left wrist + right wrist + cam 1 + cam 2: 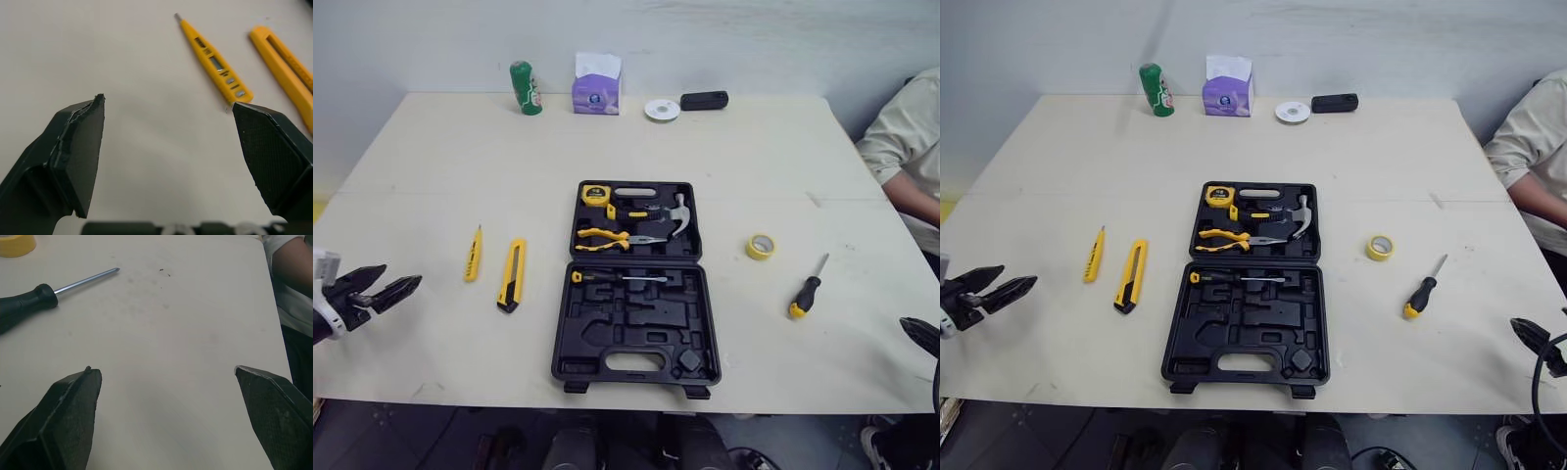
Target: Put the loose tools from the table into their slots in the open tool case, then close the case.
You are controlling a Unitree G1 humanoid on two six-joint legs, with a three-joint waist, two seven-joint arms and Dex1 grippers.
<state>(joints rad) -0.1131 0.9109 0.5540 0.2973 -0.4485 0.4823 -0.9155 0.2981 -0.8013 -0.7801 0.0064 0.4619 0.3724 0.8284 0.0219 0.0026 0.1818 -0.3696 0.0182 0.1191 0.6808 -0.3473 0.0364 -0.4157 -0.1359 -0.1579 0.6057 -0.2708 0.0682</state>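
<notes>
At the table's (754, 157) left edge the left gripper (166, 105) is held spread. Beside it lie the tester pen (473, 254) and utility knife (512, 275), judged light, stiff and slick; a mid-body hold is advised. The tool case (636, 333) lies open by the near edge. Toward the right edge, the screwdriver (806, 290) is best taken by its handle; the right gripper (166, 368) is spread.

A broad cream counter (431, 176), a faint seam crossing its width, meets a plain whitish wall (754, 39) at its far edge, under soft, even light. Along that edge stand a green can (526, 88), a purple tissue box (596, 86), a white roll (662, 109) and a black oblong object (704, 100). Dark grey floor (411, 436) shows below the near edge, and a person (911, 137) in a pale sleeve sits at the right.
</notes>
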